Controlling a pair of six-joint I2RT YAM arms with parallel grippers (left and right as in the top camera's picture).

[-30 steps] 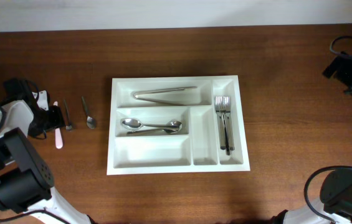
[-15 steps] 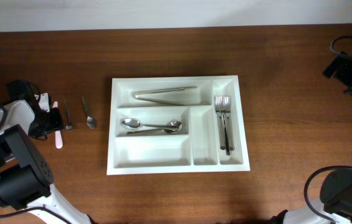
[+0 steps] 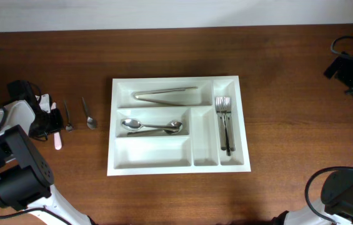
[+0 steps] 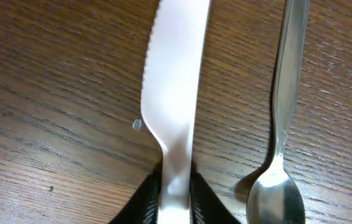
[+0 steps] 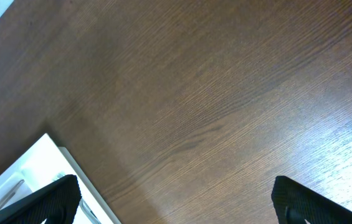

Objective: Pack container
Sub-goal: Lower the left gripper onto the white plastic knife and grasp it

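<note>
Container (image 3: 151, 153) centre frame, rim well apart from left gripper (image 3: 50, 119), which clamps pale knife (image 4: 174, 93), both ends cut off; right gripper (image 5: 176, 186) splayed, empty.

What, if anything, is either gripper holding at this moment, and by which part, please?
The left gripper pinches the pale pink plastic knife by its narrow handle close to the blade; the right gripper is open and empty.

Robotics lab bench, by the look: wood-grain table (image 3: 288, 56), plain pale wall (image 3: 164, 12) behind, left arm (image 3: 14, 169) and right arm (image 3: 345, 194) at near edge, loose black cable (image 3: 345, 41).
</note>
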